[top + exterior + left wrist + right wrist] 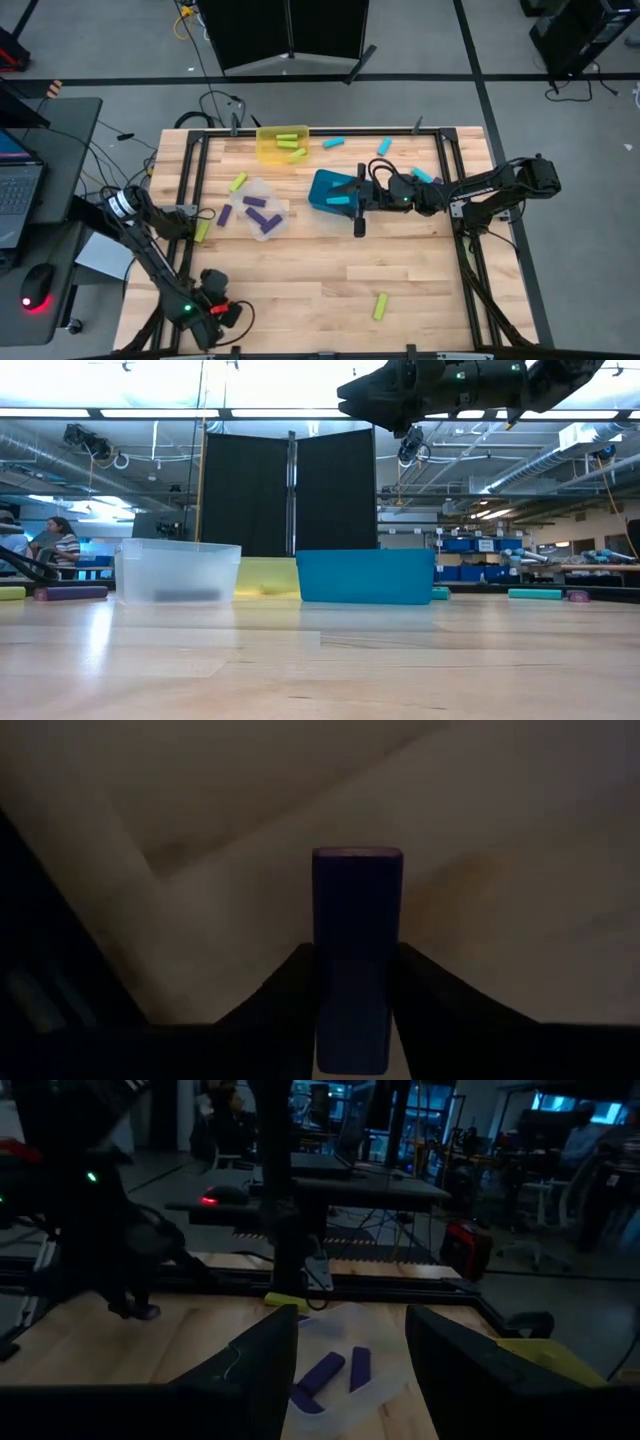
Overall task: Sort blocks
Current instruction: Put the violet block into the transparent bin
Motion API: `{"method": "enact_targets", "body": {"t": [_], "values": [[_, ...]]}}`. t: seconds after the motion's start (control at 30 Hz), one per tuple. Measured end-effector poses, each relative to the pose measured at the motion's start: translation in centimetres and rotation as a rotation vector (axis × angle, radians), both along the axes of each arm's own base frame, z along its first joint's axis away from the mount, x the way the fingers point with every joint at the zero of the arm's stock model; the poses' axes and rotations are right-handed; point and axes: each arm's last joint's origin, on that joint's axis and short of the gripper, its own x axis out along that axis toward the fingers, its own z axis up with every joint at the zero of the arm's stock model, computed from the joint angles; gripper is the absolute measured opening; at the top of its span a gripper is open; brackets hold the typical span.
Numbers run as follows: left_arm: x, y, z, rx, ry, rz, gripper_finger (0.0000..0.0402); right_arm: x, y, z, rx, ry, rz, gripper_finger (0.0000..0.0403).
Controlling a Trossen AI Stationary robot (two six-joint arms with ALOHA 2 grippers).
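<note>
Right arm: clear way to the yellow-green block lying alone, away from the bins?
Probably yes. The yellow-green block lies alone on the bare table, with nothing between it and the right hand, which hovers open and empty over the teal bin. Whether the arm stretches that far is uncertain.

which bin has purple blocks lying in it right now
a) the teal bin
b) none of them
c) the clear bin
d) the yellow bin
c: the high view shows purple blocks lying inside the clear bin, while the yellow bin holds yellow-green blocks and the teal bin a cyan one.
</note>
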Motion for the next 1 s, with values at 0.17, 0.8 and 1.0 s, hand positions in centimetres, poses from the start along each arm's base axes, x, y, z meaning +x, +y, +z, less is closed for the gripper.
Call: {"method": "enact_targets", "body": {"t": [0.17, 0.8, 1.0], "values": [[1.1, -0.1, 4.3, 0.163, -0.145, -0.046, 0.0106, 0.0, -0.1, 0.3, -0.029, -0.024, -0.024, 0.0199], [9.3, 10.5, 12.0, 0.974, -0.473, -0.078, 0.0106, 0.9, -1.3, 4.8, -0.238, -0.156, -0.080, 0.0199], [8.8, 16.6, 10.8, 0.886, -0.256, 0.087, 0.0106, -0.2, -3.4, 6.1, -0.257, -0.185, -0.153, 0.0199]]}}
